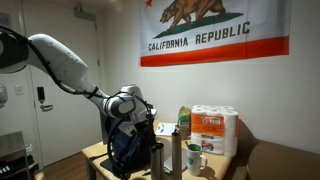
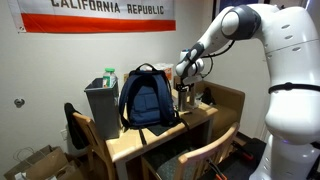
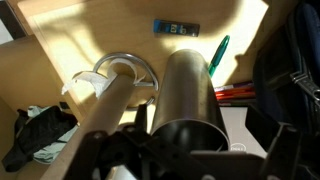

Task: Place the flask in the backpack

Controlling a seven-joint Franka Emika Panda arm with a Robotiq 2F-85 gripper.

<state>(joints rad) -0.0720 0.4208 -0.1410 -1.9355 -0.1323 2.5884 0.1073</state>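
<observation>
Since the flask (image 1: 157, 158) stands upright on the table (image 2: 126, 146), just right of the backpack (image 1: 124, 148), the gripper (image 1: 133, 119) hangs over it pointing down. Its jaws are spread and empty, probably lining up to clasp the flask's body.

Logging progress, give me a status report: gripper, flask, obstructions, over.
Gripper above table, jaws open. Flask upright on table beside backpack. Tan cylinder and mug crowd it.

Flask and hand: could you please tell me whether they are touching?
Cannot tell: in the wrist view the hand crowds the flask, with no plain contact or gap.
</observation>
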